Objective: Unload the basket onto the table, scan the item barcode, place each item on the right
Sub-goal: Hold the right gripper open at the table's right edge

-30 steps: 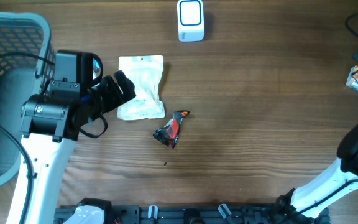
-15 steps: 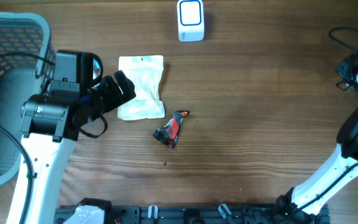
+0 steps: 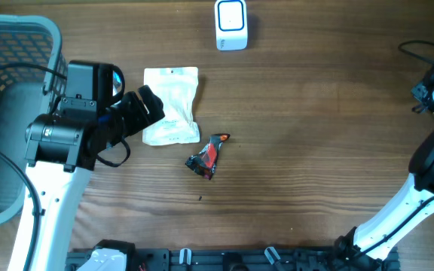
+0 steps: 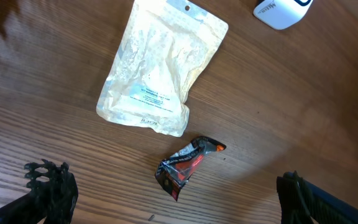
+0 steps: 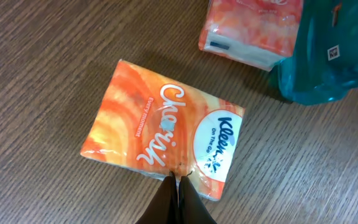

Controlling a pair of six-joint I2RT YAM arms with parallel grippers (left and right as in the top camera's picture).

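The right tool [image 5: 178, 182] is sitting fully closed, its tips meeting at the near edge of the orange pack [image 5: 160, 130]. The pack is lying flat, label up, on the counter [image 5: 48, 56], out where the right arm is reaching at the right side. I cannot tell whether the tips are pinching the film or only touching it. No barcode is showing on the upper face. The other pack [image 5: 253, 28] and the teal bag [image 5: 328, 56] are lying just beyond, apart from it. The left tool [image 4: 174, 190] is hanging wide open and holding nothing, with the pouch [image 4: 157, 68] and the wrapper [image 4: 188, 165] lying in its view. The scanner [image 3: 231, 24] is standing at the far edge, well apart from the right tool.

The step in hand looks like picking the pack up. To do it well, the arm should be testing the hold with a slow lift, since a pinch on thin film at one edge is likely letting the pack swing or slip. If the pack is not coming up, opening and gripping across its narrow sides would probably be holding better. The code is probably sitting underneath or on a side. So the wrist should be turning that face toward the scanner's window while carrying, keeping clear of the neighbours.
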